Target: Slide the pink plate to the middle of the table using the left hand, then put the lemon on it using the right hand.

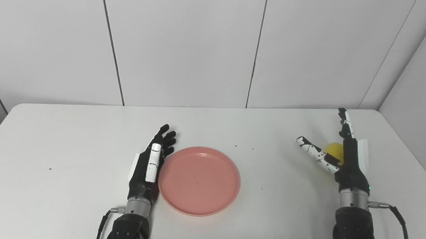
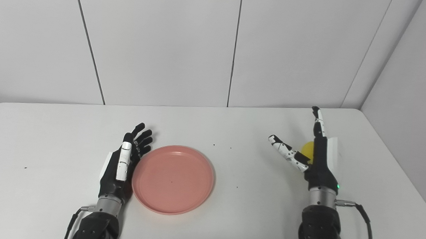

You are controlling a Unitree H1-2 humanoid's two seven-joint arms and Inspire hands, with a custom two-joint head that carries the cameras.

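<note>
**Desk:** Left eye view, what goes under it?

**Photographer:** A pink plate (image 1: pixel 199 180) lies flat on the white worktop (image 1: pixel 67 140), about mid-width and toward the near edge. The left robot hand (image 1: pixel 151 163) stands edge-on against the plate's left rim, fingers slightly bent and fanned apart, holding nothing.

**Desk:** And the lemon?

**Photographer:** The lemon (image 1: pixel 335 151) is at the right side of the worktop, well apart from the plate. The right robot hand (image 1: pixel 338 156) is spread wide around it, thumb angled out to the left and the other fingers pointing up and away. Only a small yellow patch shows between them. Nothing has closed on it; whether the palm touches it I cannot tell.

**Desk:** How will the two things handle?

**Photographer:** My reading only: the plate looks like light, rigid plastic with a low raised rim and a smooth underside, so it should slide easily under a sideways push on that rim. Push too high and it could tip or skate off line. The lemon looks small, rounded and firm, possibly a plastic model, and apt to roll. The best hold would be across its middle, thumb on one side, fingers opposite, closing gently.

**Desk:** The stage of the job?

**Photographer:** The plate seems near enough centred; the lemon is not yet gripped.
</note>
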